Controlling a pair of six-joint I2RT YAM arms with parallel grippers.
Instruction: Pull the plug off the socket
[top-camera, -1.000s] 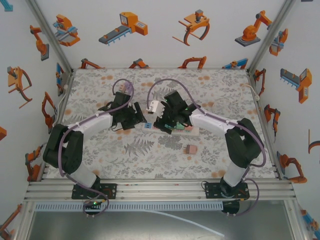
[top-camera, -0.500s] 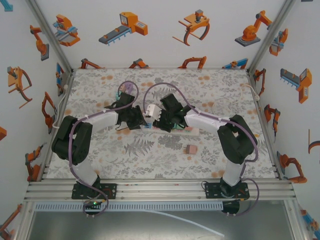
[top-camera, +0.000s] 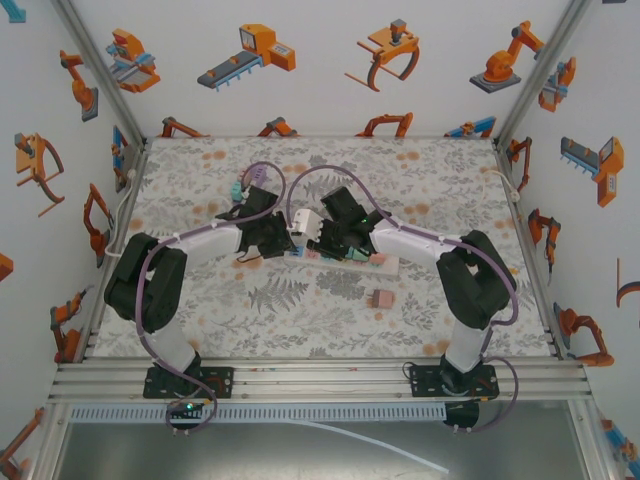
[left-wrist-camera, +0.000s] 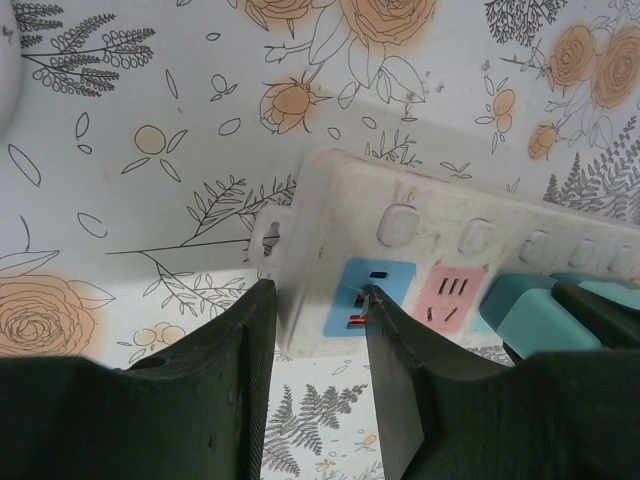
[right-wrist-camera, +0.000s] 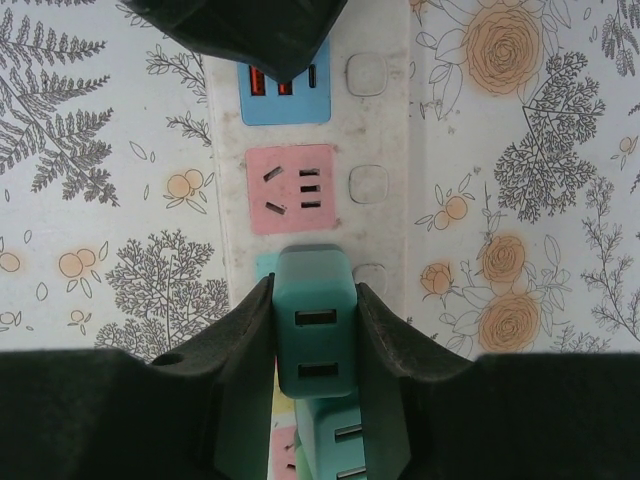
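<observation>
Both grips look set (nothing pulled yet). The right jaws clench the teal plug (right-wrist-camera: 315, 290), seated in the power strip (right-wrist-camera: 385, 130) at 6 o'clock of the pink outlet (right-wrist-camera: 290, 188). The left jaws pinch the strip's 9 o'clock end against the table (top-camera: 200, 310). The pull itself remains.

- I find no words, brand names or numbers that I can read anywhere in my views.
- The socket strip (right-wrist-camera: 385, 125) shows plain blue and pink faces with slots, and no legible marking.
- The teal plug (right-wrist-camera: 315, 300) has no label I can make out.
- The orange drawings (top-camera: 250, 55) on the walls are pictures, too small for me to tell whether they bear any lettering.
</observation>
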